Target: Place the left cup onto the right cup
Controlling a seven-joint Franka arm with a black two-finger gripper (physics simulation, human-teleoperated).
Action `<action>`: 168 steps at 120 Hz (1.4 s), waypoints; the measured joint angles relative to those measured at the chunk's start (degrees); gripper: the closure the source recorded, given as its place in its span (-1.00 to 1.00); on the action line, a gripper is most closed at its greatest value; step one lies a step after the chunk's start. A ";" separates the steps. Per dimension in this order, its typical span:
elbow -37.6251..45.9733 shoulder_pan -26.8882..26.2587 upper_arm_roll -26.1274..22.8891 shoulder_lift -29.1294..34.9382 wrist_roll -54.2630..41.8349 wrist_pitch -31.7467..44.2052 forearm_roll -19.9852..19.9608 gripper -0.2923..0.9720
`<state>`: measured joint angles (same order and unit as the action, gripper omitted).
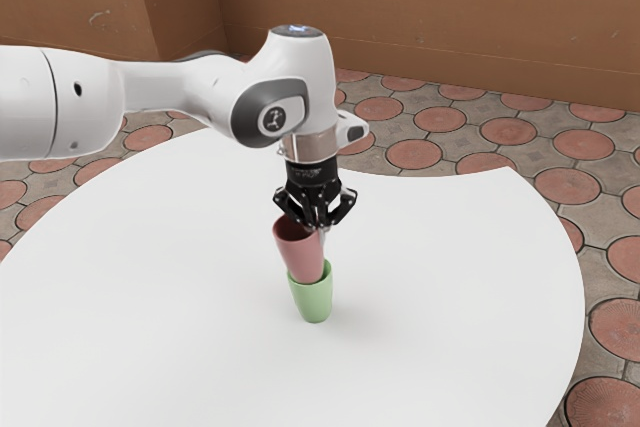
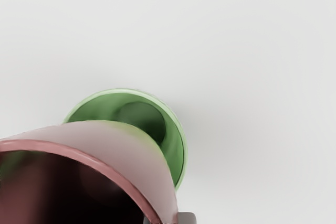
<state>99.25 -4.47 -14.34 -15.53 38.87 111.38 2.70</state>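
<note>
Pincer: black two-finger pincer [image 1: 316,223] hangs point-down at the middle of the exterior frame. Its fingers are clamped on the rim of the pink cup, on the side of the rim toward the exterior view's right.
Pink cup: the pink cup [image 1: 295,245] sits directly under the pincer, mouth up, tilted so its top leans toward the exterior view's left. Its lower end is down inside the green cup. From the wrist camera the pink cup [image 2: 123,148] looms large and blurred right under the hand, dark red inside, its wall covering part of the green cup's mouth.
Green cup: the green cup [image 1: 312,299] stands upright on the table, just below the centre of the exterior frame, touching the pink cup lodged in its mouth. In the wrist view the green cup [image 2: 177,145] shows its round rim and darker inside beyond the pink cup's wall.
Table: round white table [image 1: 140,287] spreads across the lower part of the exterior frame. Both cups are near its middle, well apart from its edge.
Arm: white arm [image 1: 150,97] comes in from the exterior view's left edge and bends down at the wrist above the cups.
Floor: brown tiles with round patterns [image 1: 500,137] lie behind the table and toward the exterior view's right.
Wall: brown wall [image 1: 450,7] runs across the top of the exterior frame.
</note>
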 joint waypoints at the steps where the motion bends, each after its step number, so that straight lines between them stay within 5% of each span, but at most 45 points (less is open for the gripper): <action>1: 0.00 0.00 0.00 -0.02 0.00 0.01 0.00 0.70; 112: 0.09 0.00 0.00 -1.56 0.02 1.46 0.06 0.69; 132: 0.09 -0.01 0.01 -1.65 -0.04 1.83 -0.08 0.56; 168: 0.11 -0.01 -0.07 -1.66 -0.18 2.95 -0.15 -0.03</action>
<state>99.35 -4.47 -14.40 -17.19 38.70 114.33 2.55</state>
